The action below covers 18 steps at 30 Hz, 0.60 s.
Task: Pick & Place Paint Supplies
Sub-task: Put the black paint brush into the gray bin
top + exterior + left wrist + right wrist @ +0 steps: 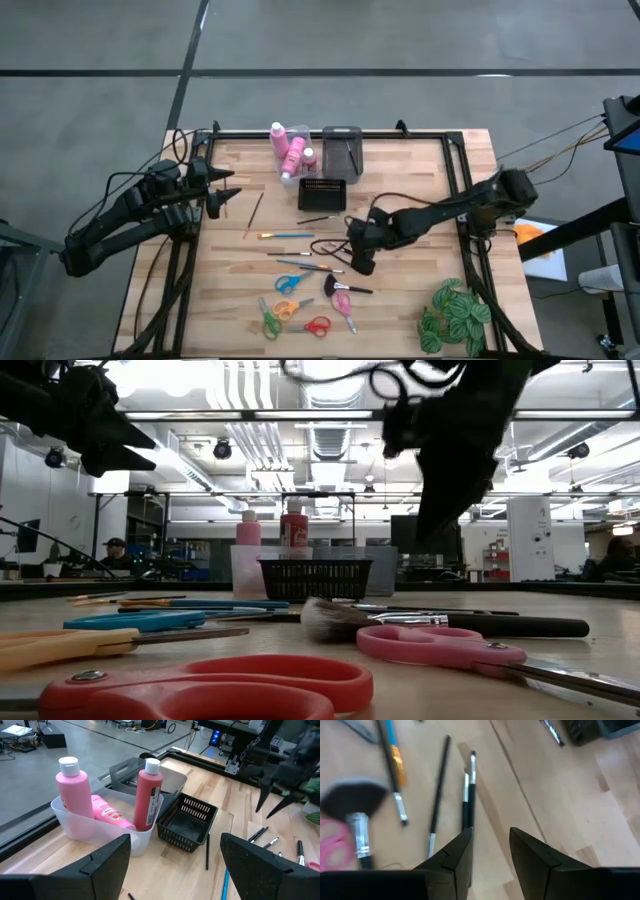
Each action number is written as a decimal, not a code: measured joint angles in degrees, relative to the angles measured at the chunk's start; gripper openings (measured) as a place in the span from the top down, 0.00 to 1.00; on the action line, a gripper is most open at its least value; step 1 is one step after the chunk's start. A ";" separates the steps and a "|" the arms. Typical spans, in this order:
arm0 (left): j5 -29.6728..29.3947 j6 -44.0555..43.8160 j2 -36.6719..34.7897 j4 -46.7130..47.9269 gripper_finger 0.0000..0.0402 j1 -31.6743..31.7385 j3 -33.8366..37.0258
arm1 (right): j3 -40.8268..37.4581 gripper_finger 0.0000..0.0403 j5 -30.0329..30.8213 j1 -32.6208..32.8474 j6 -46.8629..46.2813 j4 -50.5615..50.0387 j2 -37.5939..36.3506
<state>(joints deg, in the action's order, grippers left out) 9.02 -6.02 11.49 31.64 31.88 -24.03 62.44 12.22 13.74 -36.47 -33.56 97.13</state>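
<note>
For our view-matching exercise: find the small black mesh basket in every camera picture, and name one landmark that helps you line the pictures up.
High view: black mesh basket at the table's upper middle, below the pink bottles.
Low view: centre, in front of the bottles.
Left wrist view: middle, beside the clear bin holding the bottles.
Right wrist view: only a dark corner at the top, possibly it.
Shared landmark: the pink bottles.

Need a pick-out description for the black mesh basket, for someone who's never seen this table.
Start at the far edge of the wooden table, where a clear bin holds the three pink bottles. Just in front of it and the grey bin beside it sits the black mesh basket. It is the only container with open lattice walls, low and dark, and it looks empty.
</note>
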 joint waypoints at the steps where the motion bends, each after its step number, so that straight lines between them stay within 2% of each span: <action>1: 0.01 0.00 0.00 0.00 0.23 -0.02 0.00 | 0.49 0.69 0.05 -0.01 0.03 -0.09 1.27; 9: 0.02 0.00 0.00 0.00 0.23 -0.02 0.00 | 3.45 0.69 -0.01 -0.04 0.93 0.04 8.50; 18: 0.00 0.00 0.00 0.02 0.23 -0.02 0.00 | 3.62 0.69 -0.03 -0.04 1.09 0.11 9.59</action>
<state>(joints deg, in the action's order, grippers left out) 9.02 -6.02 11.49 31.66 31.86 -24.03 66.06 12.19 13.69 -35.38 -33.45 106.72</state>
